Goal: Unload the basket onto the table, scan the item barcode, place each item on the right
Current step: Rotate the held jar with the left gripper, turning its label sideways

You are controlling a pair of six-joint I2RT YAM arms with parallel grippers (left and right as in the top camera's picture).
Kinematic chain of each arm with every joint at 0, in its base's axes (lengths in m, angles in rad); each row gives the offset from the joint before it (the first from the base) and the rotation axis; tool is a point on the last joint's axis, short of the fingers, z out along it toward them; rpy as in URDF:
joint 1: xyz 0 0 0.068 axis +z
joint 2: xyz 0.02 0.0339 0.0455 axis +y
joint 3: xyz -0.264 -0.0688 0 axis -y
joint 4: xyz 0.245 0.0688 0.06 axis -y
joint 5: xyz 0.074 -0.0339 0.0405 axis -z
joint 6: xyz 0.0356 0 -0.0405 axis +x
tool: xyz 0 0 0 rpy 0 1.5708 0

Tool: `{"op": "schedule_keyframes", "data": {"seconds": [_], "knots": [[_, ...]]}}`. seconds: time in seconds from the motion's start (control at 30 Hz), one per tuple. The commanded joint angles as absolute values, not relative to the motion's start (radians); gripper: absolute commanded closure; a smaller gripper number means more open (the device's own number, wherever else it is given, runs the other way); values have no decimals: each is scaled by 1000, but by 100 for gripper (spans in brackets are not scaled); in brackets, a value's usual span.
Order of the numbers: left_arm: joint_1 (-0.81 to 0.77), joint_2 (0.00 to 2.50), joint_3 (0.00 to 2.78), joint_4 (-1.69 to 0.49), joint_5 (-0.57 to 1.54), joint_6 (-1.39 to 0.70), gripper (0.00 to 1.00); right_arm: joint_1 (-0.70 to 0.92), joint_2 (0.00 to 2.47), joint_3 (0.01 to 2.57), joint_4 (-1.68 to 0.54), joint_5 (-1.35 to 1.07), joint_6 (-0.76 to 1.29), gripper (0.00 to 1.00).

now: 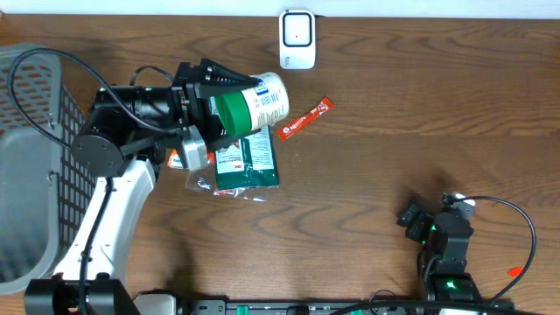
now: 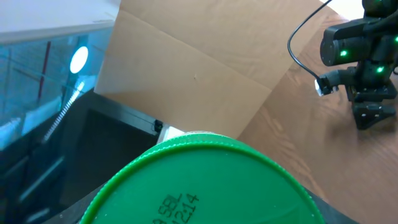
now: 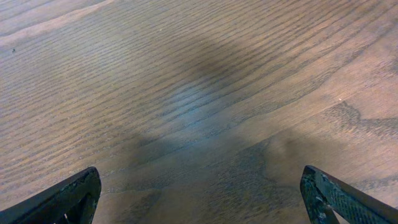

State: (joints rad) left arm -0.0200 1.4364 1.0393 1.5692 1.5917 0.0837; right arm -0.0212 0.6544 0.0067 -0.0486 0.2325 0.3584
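One green-lidded bottle (image 1: 265, 98) clamped in left gripper (image 1: 220, 101); right gripper (image 3: 202, 194) spread wide, empty

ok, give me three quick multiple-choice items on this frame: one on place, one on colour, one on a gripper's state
1. Where is the scanner?
A. in the basket
B. at the table's far edge, just past the canister
C. under the green pouch

2. What colour is the canister's lid?
A. red
B. green
C. white

3. How is the right gripper?
A. shut on the canister
B. shut on a packet
C. open, holding nothing

Key:
1 B: the overhead view shows it by the top edge, beyond the canister's end.
2 B: a green lid fills the left wrist view.
3 C: its fingers stand wide apart over bare wood.
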Motion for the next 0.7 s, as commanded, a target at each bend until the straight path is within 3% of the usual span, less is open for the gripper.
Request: {"op": "schedule_keyframes", "data": {"seconds": [0.0, 0.67], "knots": [[-16, 1394, 1093, 1586, 1571, 124, 66, -19, 655, 6, -54, 231, 350, 1], [-17, 1251, 1095, 1584, 1571, 133, 71, -19, 655, 6, -55, 227, 350, 1]]}}
